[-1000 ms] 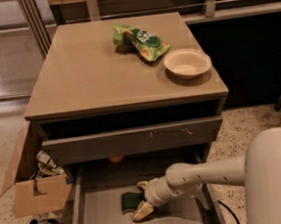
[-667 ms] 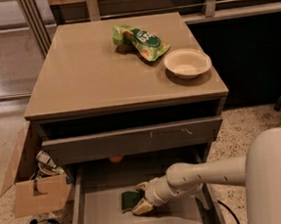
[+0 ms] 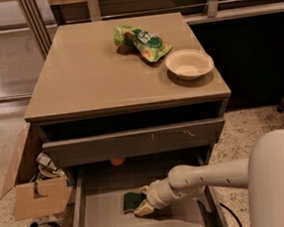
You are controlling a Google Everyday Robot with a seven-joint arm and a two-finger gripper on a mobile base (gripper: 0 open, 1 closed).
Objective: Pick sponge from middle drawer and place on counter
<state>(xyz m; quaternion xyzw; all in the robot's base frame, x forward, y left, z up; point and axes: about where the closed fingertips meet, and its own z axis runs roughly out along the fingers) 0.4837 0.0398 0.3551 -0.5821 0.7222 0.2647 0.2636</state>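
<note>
The middle drawer [image 3: 104,225] is pulled open at the bottom of the cabinet, showing a plain grey floor. The sponge [image 3: 130,201], dark green on top, lies on that floor near the middle. My gripper [image 3: 141,201] reaches in from the right, low in the drawer, with its pale fingers [image 3: 144,211] closed on the sponge's right end. The sponge rests on or just above the floor. The tan counter [image 3: 89,75] is the cabinet top above.
A bright green snack bag [image 3: 143,40] and a cream bowl [image 3: 189,63] sit at the counter's back right. A shut grey drawer front [image 3: 134,142] overhangs the open drawer. A small orange thing [image 3: 117,162] lies at the drawer's back. A cardboard box [image 3: 37,197] stands on the floor at left.
My gripper's fingers have drawn together around the sponge's right end. The arm and the sponge have barely shifted.
</note>
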